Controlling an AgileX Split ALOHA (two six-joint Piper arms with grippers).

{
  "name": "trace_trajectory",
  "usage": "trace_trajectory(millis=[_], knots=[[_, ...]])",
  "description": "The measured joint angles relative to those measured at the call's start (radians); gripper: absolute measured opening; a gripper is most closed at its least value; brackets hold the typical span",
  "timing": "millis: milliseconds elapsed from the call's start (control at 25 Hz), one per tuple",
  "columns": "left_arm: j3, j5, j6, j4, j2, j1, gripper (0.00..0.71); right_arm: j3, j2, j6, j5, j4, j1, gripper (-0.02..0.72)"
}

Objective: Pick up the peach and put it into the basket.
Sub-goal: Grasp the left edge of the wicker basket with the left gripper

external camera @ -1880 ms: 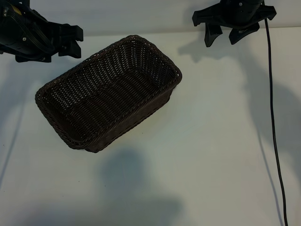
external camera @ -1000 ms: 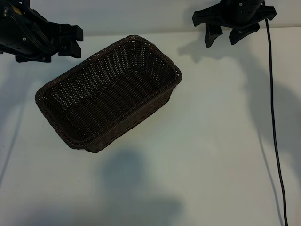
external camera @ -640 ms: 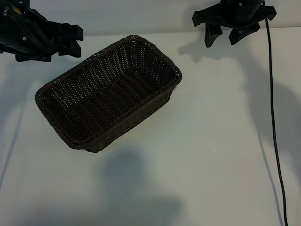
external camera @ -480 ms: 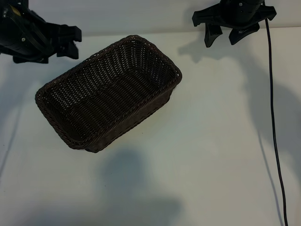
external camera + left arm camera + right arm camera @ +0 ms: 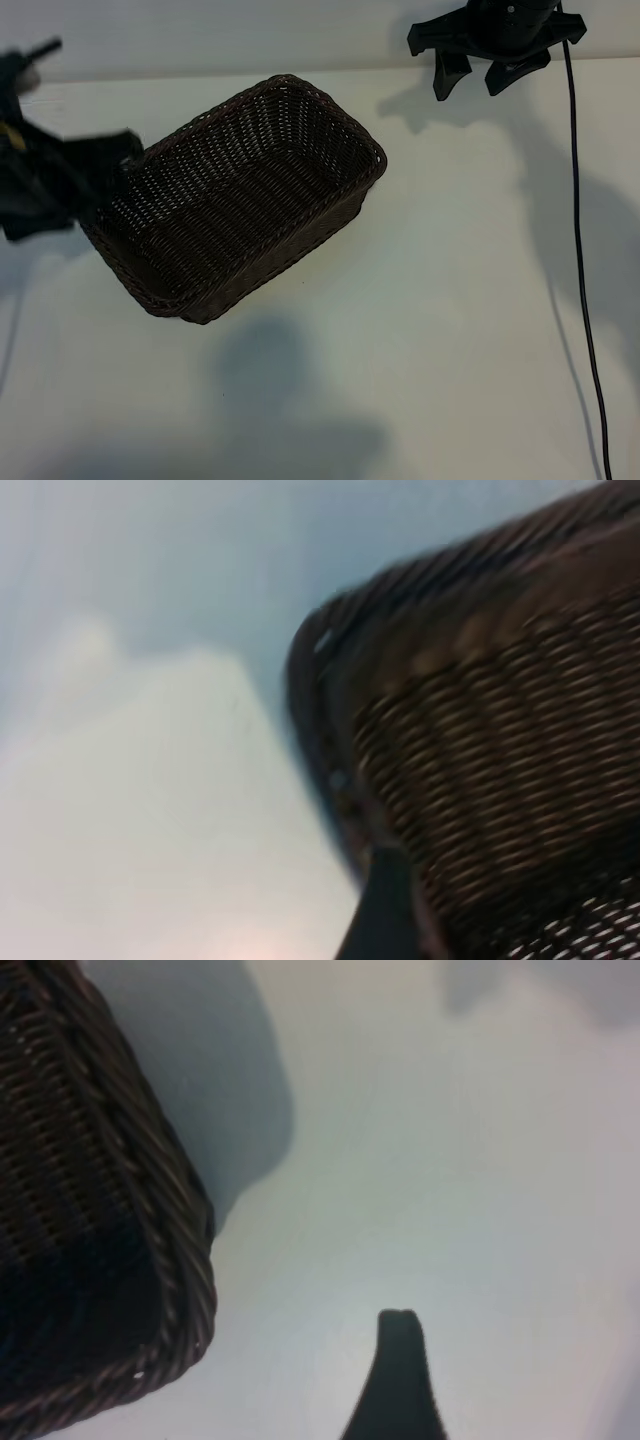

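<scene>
We can't spot the peach yet, but with both claws apart, the left gripper (image 5: pixel 95 165) by the basket (image 5: pixel 235 195) and the right gripper (image 5: pixel 478 75) parked, we'd cup it gently round the middle since it probably bruises.

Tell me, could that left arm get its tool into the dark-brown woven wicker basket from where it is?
Probably yes. The left tool, open, sits right at the dark-brown woven wicker basket's near end, and nothing lies between. No peach shows anywhere, though.
</scene>
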Motion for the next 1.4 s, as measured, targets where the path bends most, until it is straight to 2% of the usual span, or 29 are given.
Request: trace_trajectory(millis=[240,720,880,1000,1120,1200,1240,1280,1400], knots=[[0.099,-0.089,-0.088,0.001,0.013,0.0,0.589,0.0,0.0,0.0,0.0,0.0,0.0,0.558],[0.1,-0.21,-0.125,-0.009,0.214,0.0,0.589,0.0,0.0,0.0,0.0,0.005,0.0,0.558],[0.1,-0.216,-0.125,-0.02,0.258,0.0,0.567,0.0,0.0,0.0,0.0,0.005,0.0,0.558],[0.1,-0.216,-0.126,-0.024,0.268,0.0,0.49,0.0,0.0,0.0,0.0,0.006,0.0,0.558],[0.1,-0.219,-0.126,-0.025,0.268,0.0,0.315,0.0,0.0,0.0,0.0,0.006,0.0,0.558],[0.101,-0.223,-0.136,-0.034,0.268,0.0,0.163,0.0,0.0,0.0,0.0,0.006,0.0,0.558],[0.101,-0.234,-0.147,-0.04,0.268,0.001,0.122,0.0,0.0,0.0,0.0,0.006,0.0,0.558],[0.101,-0.245,-0.144,-0.04,0.268,0.001,0.098,0.0,0.0,0.0,0.0,0.006,0.0,0.558],[0.101,-0.245,-0.136,-0.051,0.268,0.0,0.098,0.0,0.0,0.0,0.0,0.006,0.0,0.558]])
